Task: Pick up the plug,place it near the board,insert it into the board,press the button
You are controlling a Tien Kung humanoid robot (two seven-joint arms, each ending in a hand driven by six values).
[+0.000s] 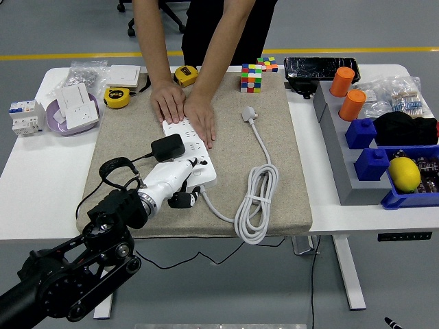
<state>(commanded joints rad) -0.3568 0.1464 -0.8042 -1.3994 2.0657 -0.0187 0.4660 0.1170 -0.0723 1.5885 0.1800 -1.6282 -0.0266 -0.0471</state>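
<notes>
Plug (167,147), black, sits seated in the white board (190,151) on the beige mat (274,185), just beyond my left hand (180,184). My fingers (184,200) are curled in at the board's near end, grasping nothing, resting against its edge. A person's hands (185,113) press flat on the board's far end. White cable (255,199) lies coiled to the right, its own plug near the colour cube (251,77)
</notes>
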